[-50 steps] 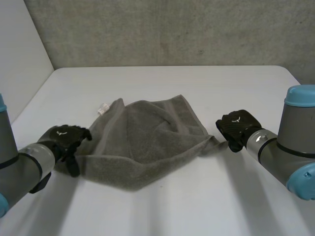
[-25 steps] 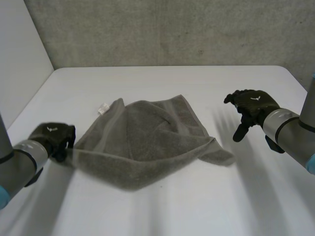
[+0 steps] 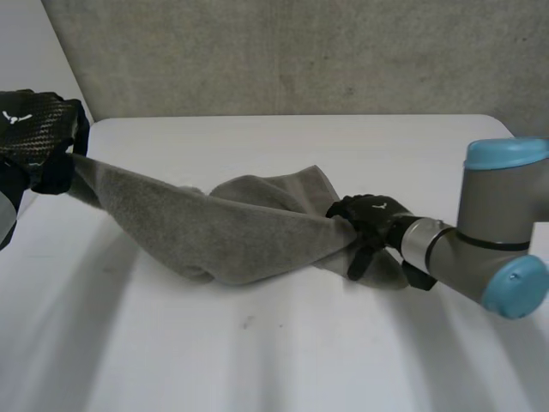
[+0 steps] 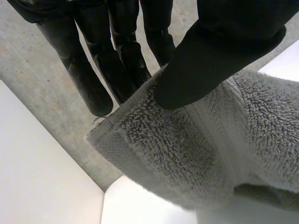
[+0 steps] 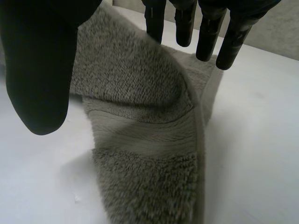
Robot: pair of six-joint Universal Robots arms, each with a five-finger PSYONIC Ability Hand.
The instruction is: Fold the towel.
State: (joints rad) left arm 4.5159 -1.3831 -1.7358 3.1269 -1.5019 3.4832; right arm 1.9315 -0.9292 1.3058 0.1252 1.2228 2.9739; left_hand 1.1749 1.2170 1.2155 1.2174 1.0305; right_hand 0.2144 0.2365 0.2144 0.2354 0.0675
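A grey towel (image 3: 249, 236) lies crumpled on the white table (image 3: 300, 352), its left part pulled up off the surface. My left hand (image 3: 34, 129) is raised at the table's far left, shut on the towel's left corner. In the left wrist view the thumb (image 4: 210, 60) pinches the towel's (image 4: 187, 154) edge against the fingers (image 4: 88, 79). My right hand (image 3: 373, 216) is low at the towel's right end. In the right wrist view its fingers (image 5: 210, 37) are straight and spread over the towel (image 5: 140, 121), with the thumb (image 5: 37, 70) apart from them; nothing is gripped.
A grey concrete wall (image 3: 300, 51) runs behind the table's far edge. A white panel (image 3: 34, 51) stands at the left. Bare table surface lies in front of the towel and to the right.
My left hand has shut on the towel's left corner and lifted it up and to the left, stretching the cloth. My right hand, which had let go and drawn back, has returned open to the right end.
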